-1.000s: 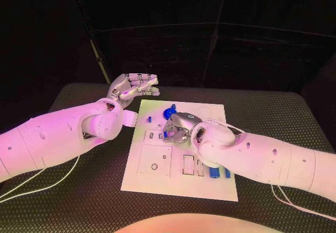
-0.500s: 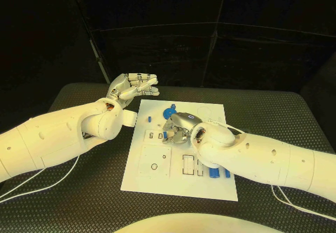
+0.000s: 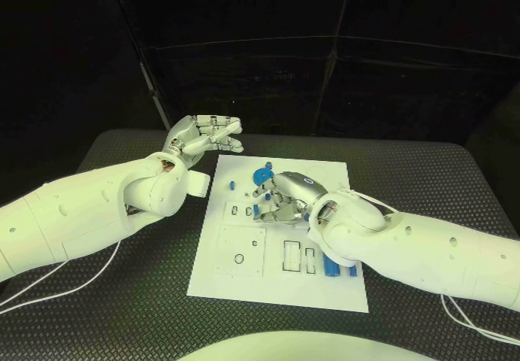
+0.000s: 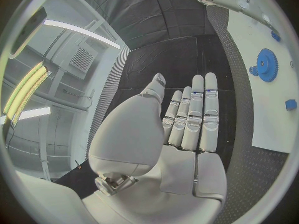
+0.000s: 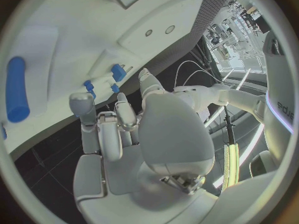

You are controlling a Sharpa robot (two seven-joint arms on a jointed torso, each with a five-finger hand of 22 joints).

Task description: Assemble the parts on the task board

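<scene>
The white task board (image 3: 321,170) lies mid-table. A blue gear (image 3: 261,177) stands near its far edge, with a small blue part (image 3: 231,182) to its left. Blue bars (image 3: 331,267) sit in slots at the near right. My right hand (image 3: 279,204) hovers low over the board's middle, fingers curled downward, beside small blue parts (image 3: 258,193). In the right wrist view its fingertips (image 5: 81,102) carry nothing, close to small blue parts (image 5: 116,72) and a blue bar (image 5: 17,89). My left hand (image 3: 204,134) is raised beyond the board's far left corner, fingers (image 4: 201,109) straight, empty. The gear (image 4: 266,64) lies past them.
The board has empty rectangular slots (image 3: 291,255) and a square recess with a small hole (image 3: 240,258) at its near left. Bare black table (image 3: 130,301) surrounds the board on all sides. A white cable (image 3: 65,278) runs under my left arm.
My right hand has shifted a little to the right and toward me over the board's middle, uncovering small blue parts on its left. The left hand has stayed put.
</scene>
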